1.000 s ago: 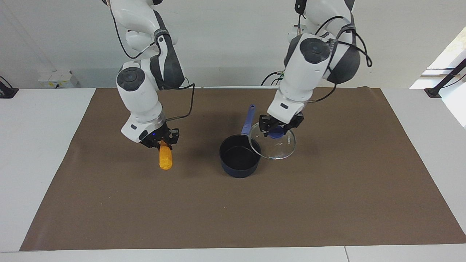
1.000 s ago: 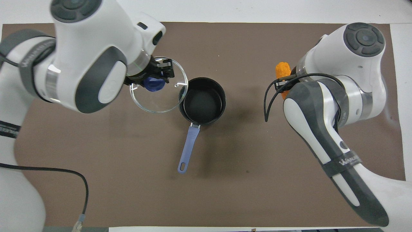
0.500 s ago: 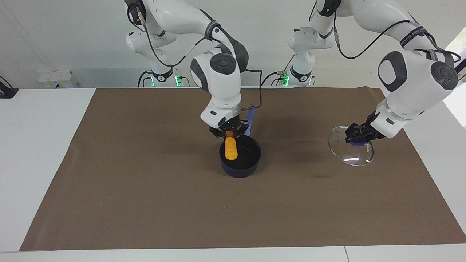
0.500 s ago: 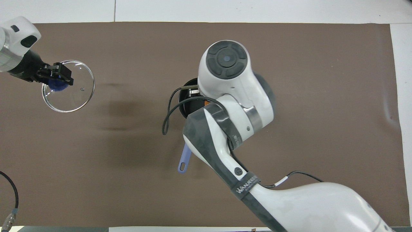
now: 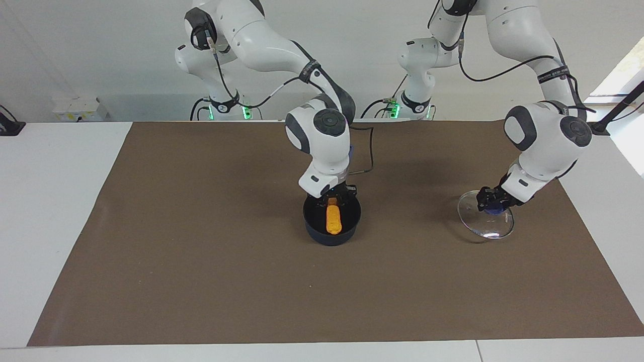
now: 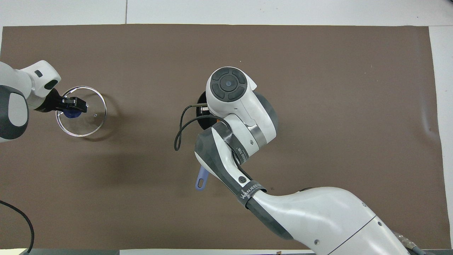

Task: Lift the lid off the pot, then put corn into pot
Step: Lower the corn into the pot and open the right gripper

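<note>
The dark blue pot (image 5: 322, 234) stands mid-mat, its lid off. My right gripper (image 5: 333, 202) hangs just over the pot's rim, shut on the top end of the orange-yellow corn (image 5: 333, 219). The cob hangs upright with its lower end inside the pot. In the overhead view the right arm hides the corn and most of the pot (image 6: 202, 121); only the blue handle (image 6: 201, 179) sticks out toward the robots. Toward the left arm's end, my left gripper (image 5: 491, 203) (image 6: 75, 107) is shut on the blue knob of the glass lid (image 5: 492, 229) (image 6: 89, 122), which is tilted low over the mat.
A brown mat (image 5: 201, 251) covers most of the white table (image 5: 45, 211). A black cable (image 6: 178, 131) loops out from the right arm's wrist beside the pot.
The right gripper has come down, sinking the corn deeper into the pot. The left gripper has lowered the lid closer to the mat, a little nearer to the robots.
</note>
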